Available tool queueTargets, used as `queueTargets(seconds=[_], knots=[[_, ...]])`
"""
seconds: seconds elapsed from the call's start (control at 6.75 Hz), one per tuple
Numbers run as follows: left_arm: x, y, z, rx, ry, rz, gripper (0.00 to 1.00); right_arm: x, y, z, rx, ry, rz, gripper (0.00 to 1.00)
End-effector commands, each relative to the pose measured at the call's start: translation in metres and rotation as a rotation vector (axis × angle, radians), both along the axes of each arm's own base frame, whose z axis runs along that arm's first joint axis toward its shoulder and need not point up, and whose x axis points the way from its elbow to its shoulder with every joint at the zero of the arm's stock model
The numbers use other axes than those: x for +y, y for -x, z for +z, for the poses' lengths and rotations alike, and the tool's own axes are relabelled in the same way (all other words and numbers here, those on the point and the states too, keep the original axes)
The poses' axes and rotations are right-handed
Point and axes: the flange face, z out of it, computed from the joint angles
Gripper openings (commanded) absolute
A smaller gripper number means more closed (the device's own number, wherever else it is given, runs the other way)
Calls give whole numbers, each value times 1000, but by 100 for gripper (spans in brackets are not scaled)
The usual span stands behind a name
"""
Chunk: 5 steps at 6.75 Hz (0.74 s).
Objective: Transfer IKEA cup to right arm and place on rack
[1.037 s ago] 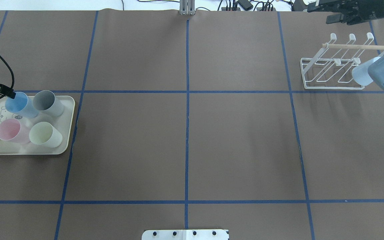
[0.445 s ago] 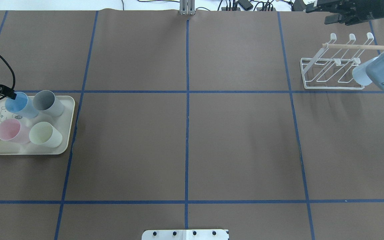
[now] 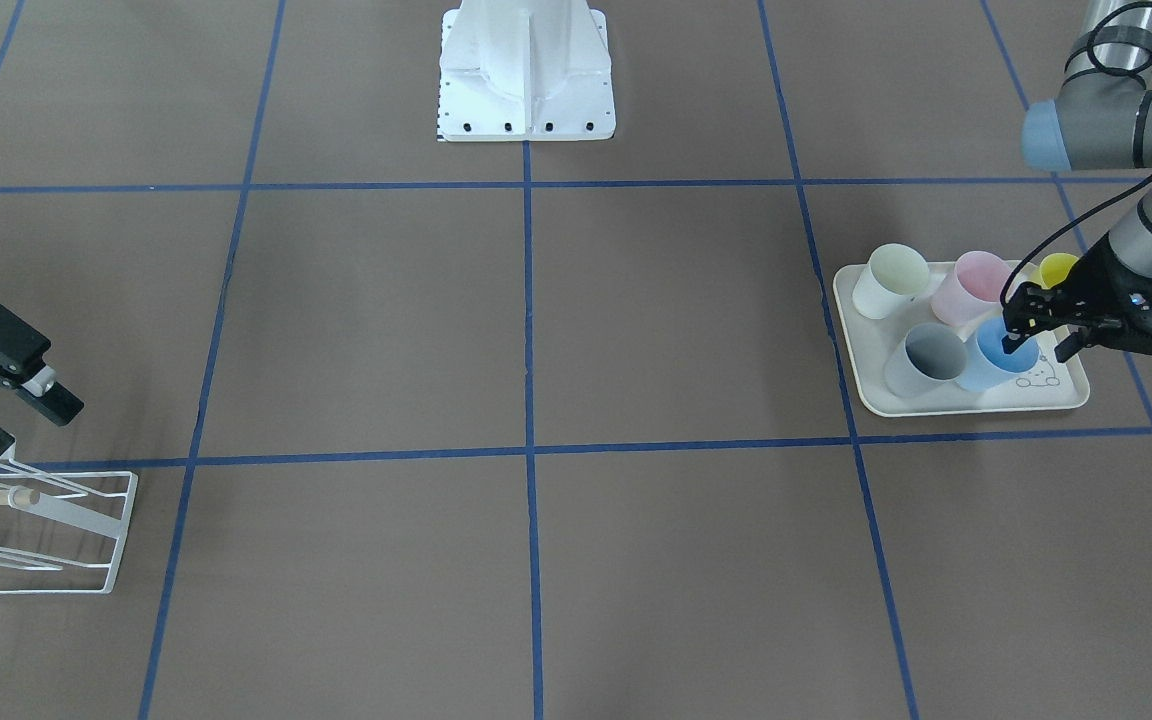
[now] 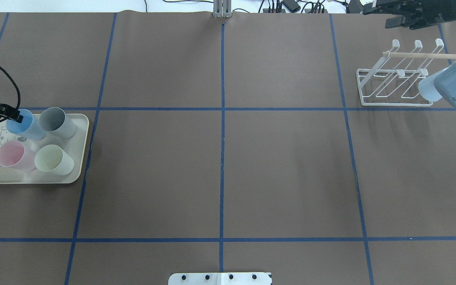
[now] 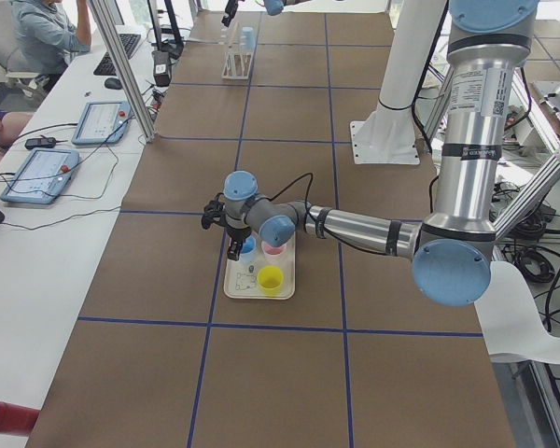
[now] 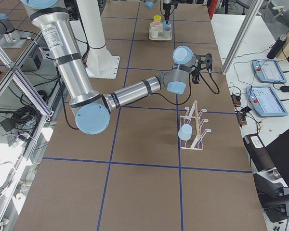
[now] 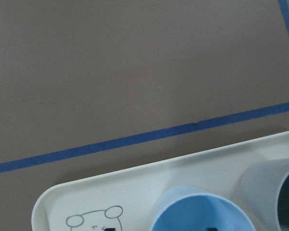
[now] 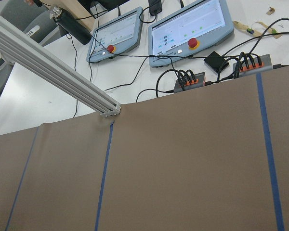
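IKEA cup (image 3: 1002, 358), the sky-blue one, is standing upright on the cream tray (image 3: 946, 407), long axis running straight up and open mouth facing the ceiling. It is looking smooth, plain and slightly tapered, wider at the rim than at the foot. It is sitting in the tray's row farther from the robot's base, just beside the grey cup (image 3: 926, 362), with the pink cup (image 3: 971, 287), yellow cup (image 3: 1054, 268) and a pale cream cup (image 3: 891, 281) lining up behind.

Now the left gripper (image 3: 1038, 347) is hanging right over it, jaws spread wide and gripping nothing: one finger is dipping into the cup's mouth, the other is sitting outside the wall over the bear drawing, so the rim is lying between them.

Across the table, the right gripper (image 3: 14, 412) is hovering just beyond the white wire rack (image 4: 390, 85), fingers parted and empty, while a pale-blue cup (image 6: 185, 132) is hanging on the rack.
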Motion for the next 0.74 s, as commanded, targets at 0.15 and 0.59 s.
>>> queueTargets(seconds=[0.15,0.59], knots=[[1,-8,15,7,-9,17,54,-1,0,0,0,0,0,100],[7,-5,16,17,-12,20,0,0,0,-2,-2,-5,-1,100]])
